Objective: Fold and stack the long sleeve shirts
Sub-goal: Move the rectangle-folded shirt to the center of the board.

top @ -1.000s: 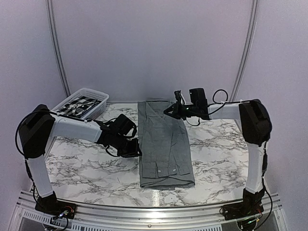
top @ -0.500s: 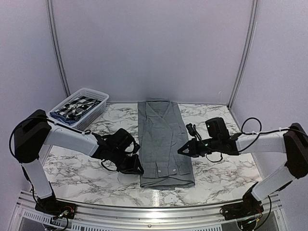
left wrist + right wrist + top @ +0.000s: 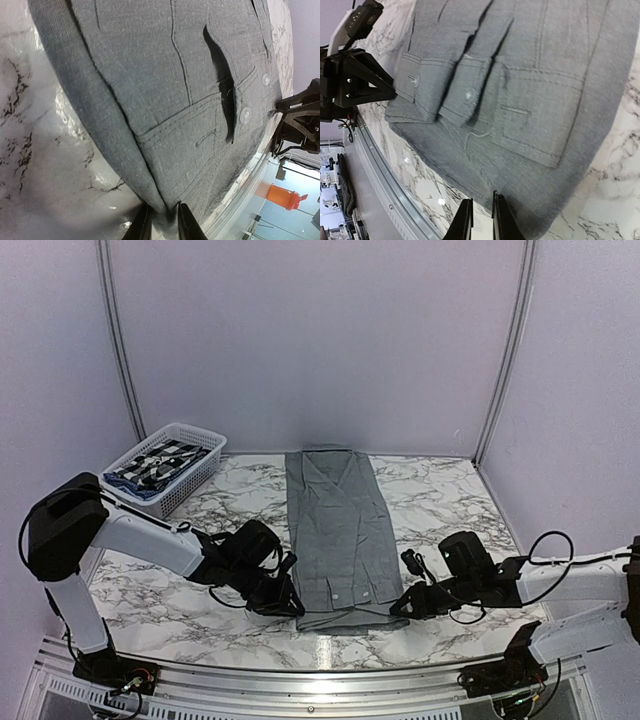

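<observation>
A plain grey long sleeve shirt (image 3: 335, 525) lies folded into a long narrow strip down the middle of the marble table, collar at the far end. My left gripper (image 3: 297, 608) is at its near left corner. In the left wrist view the grey fabric (image 3: 175, 90) bunches between the jaws of the left gripper (image 3: 162, 225), which is part open at the hem. My right gripper (image 3: 397, 608) is moving at the near right corner. In the right wrist view the right gripper (image 3: 480, 222) is shut, its tips at the edge of the shirt (image 3: 530, 100), and no cloth shows between them.
A white basket (image 3: 200, 472) at the back left holds dark checked cloth (image 3: 160, 462). The marble tabletop (image 3: 180, 595) ends in a metal rail (image 3: 300, 680) just in front of both grippers. Purple walls close in the back and sides.
The right arm swung from the shirt's far collar end down to its near right corner. The left gripper slid along the left edge to the near left corner.
</observation>
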